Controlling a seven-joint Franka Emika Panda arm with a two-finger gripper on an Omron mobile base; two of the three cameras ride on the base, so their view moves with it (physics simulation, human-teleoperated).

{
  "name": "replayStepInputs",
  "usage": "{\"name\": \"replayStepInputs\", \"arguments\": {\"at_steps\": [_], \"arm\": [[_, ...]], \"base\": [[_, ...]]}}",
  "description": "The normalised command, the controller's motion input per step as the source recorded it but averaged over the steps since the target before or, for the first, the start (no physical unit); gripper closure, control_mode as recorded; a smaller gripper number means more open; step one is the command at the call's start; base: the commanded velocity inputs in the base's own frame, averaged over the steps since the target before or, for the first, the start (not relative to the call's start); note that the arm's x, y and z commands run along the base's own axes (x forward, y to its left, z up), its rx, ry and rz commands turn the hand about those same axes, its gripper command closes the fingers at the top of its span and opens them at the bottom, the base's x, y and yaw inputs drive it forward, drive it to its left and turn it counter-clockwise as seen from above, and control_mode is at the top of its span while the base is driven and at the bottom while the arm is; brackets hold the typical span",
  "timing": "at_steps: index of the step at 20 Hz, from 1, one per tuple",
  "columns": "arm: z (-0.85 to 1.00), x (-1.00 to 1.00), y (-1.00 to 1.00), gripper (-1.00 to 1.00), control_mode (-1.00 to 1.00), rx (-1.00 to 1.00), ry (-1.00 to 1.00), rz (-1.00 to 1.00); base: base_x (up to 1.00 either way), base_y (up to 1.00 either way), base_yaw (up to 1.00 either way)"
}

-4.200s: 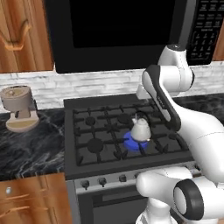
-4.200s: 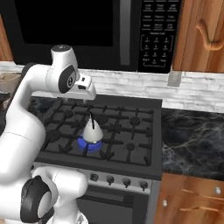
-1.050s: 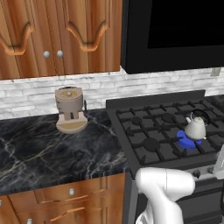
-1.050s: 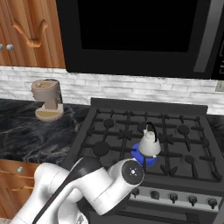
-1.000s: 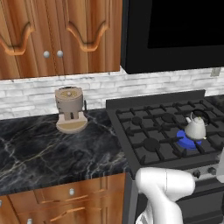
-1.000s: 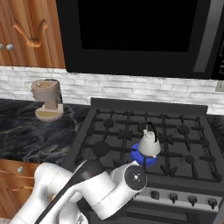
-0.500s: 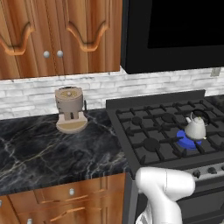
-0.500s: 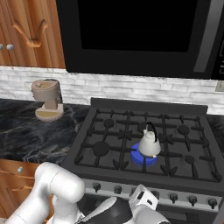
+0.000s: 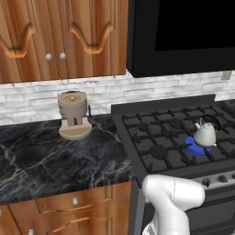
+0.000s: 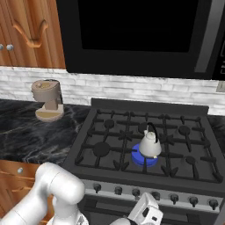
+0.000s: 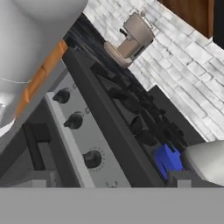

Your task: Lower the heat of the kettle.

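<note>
1. The kettle (image 10: 150, 143) stands upright on the stove (image 10: 110, 169), on the near burner just right of the stove's middle. Its dark arched handle rises above a rounded silvery-white body. In the left base view the kettle (image 9: 204, 134) sits toward the right edge of the picture.
2. A ring of blue flame (image 10: 143, 158) shows under the kettle, touching its base. The flame (image 9: 197, 148) looks the same from the left, and in the hand view it is a blue patch (image 11: 166, 158) just beside the pale kettle body (image 11: 206, 161).
3. The stove's black grates cover the whole top. A silvery front panel below them carries a row of dark knobs (image 10: 155, 195), running left to right along the near edge.
4. In the hand view, three of these knobs (image 11: 91, 159) lie along the tilted front panel, close to the camera.
5. The jaws are at the bottom of the hand view, low in front of the stove's panel; only grey stubs show, so I cannot tell whether they are apart or together.
6. A beige coffee machine (image 9: 72, 114) stands on the dark marbled bench (image 9: 41, 160) to the left of the stove, against the white brick wall (image 10: 132, 92), well apart from the kettle.
7. A black microwave (image 10: 136, 35) hangs above the stove, and wooden cabinets (image 9: 59, 39) hang to its left.
</note>
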Motion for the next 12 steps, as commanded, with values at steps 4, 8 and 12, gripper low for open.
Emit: {"name": "replayStepInputs", "arguments": {"at_steps": [4, 8, 12], "arm": [[-0.07, 0.39, -0.10, -1.00, -1.00, 0.00, -0.08, -0.11], [-0.09, 0.30, -0.14, -1.00, -1.00, 0.00, -0.01, -0.10], [-0.21, 0.19, -0.27, -1.00, -1.00, 0.00, 0.00, -0.10]], "base": [[0.00, 0.00, 0.00], [0.00, 0.00, 0.00], [0.00, 0.00, 0.00]]}}
